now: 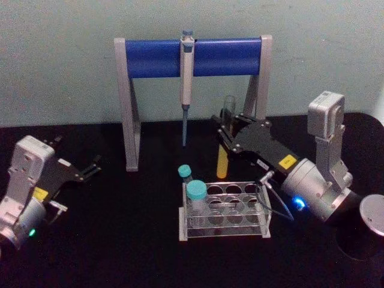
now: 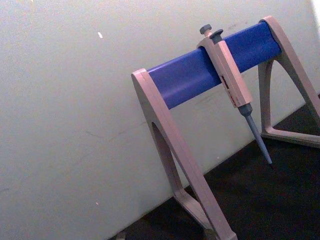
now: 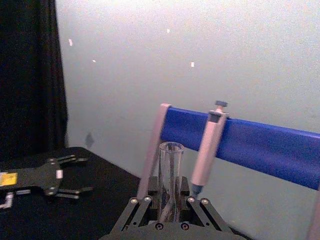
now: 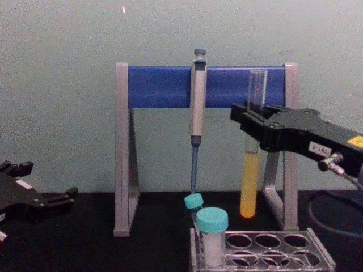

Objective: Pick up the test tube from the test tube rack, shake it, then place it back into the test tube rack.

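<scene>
A pipette [image 1: 186, 90] is hung on the grey-and-blue stand [image 1: 156, 58] behind the right gripper [image 1: 227, 129]; two teal-capped vials [image 1: 196, 191] are seen lower, to its left.

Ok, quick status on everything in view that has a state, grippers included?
test tube: lifted out of the rack, upright, uncapped, yellow-orange liquid in its lower part.
right gripper: shut on the test tube.
left gripper: open, parked at the left.
test tube rack: on the table, holding two teal-capped vials.
pipette: hanging on the pipette stand.
</scene>
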You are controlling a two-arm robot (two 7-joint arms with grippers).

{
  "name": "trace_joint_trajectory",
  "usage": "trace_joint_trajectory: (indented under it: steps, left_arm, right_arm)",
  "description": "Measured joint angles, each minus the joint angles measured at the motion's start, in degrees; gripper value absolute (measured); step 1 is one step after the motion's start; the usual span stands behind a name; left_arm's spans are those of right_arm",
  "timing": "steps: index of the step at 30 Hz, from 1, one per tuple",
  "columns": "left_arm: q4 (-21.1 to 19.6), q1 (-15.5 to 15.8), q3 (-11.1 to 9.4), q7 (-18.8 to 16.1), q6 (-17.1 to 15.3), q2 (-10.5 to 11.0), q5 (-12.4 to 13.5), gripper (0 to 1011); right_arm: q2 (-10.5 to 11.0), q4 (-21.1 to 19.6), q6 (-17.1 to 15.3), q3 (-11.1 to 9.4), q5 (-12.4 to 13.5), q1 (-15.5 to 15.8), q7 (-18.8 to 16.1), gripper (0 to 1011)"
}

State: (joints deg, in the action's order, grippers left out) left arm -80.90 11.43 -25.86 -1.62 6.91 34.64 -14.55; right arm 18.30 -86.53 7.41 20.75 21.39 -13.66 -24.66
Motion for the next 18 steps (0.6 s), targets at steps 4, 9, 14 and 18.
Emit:
trace_joint_trajectory:
  steps: [4,9,14,18]
  left_arm:
    - [0.0,0.0,0.0,0.0,0.0,0.0,0.0,1001]
    - [0.0,0.0,0.0,0.0,0.0,0.0,0.0,1001]
    - [0.0,0.0,0.0,0.0,0.0,0.0,0.0,1001]
    - [0.0,0.0,0.0,0.0,0.0,0.0,0.0,1001]
  right_arm:
    - [-0.05,0.35,-0.08,-0.63,-0.33,-0.15,0.84,235]
    - [0.04,0.25,-0.34,-1.17,-0.5,0.14,1.27,235]
    - [0.27,-0.33,-0.46,-1.56,-0.64,0.63,1.53,235]
    - [0.85,-1.45,-0.57,-2.11,-0.89,1.41,1.83,235]
